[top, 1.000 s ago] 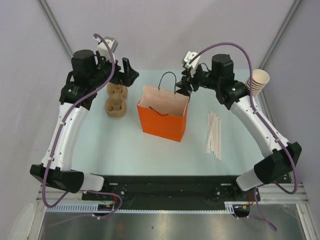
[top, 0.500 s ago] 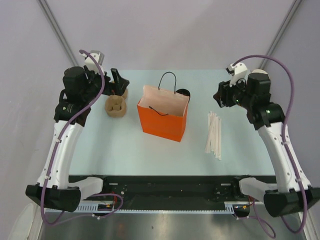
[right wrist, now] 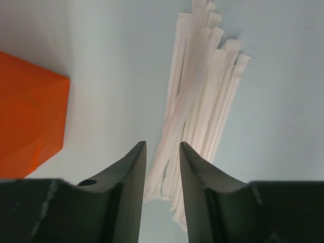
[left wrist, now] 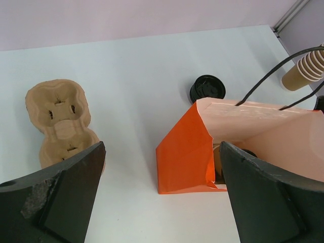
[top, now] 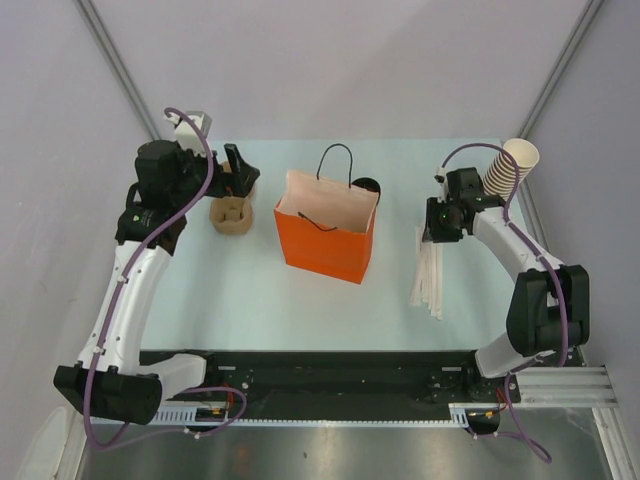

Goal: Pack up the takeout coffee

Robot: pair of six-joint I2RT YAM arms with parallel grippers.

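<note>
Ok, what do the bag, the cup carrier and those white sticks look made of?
Bag: matte orange paper, sharp creases, pale inside. Cup carrier: tan moulded pulp, probably, rough and dull. White sticks: flat matte paper wrappers, likely straws; contents hidden.

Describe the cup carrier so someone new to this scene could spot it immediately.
From the orange paper bag standing mid-table, look toward the left arm's side. Lying flat there, apart from the bag, is the pulp cup carrier: tan, peanut-shaped, with two wells. The stacked paper cups, also tan, are a tall stack at the far right corner.
</note>
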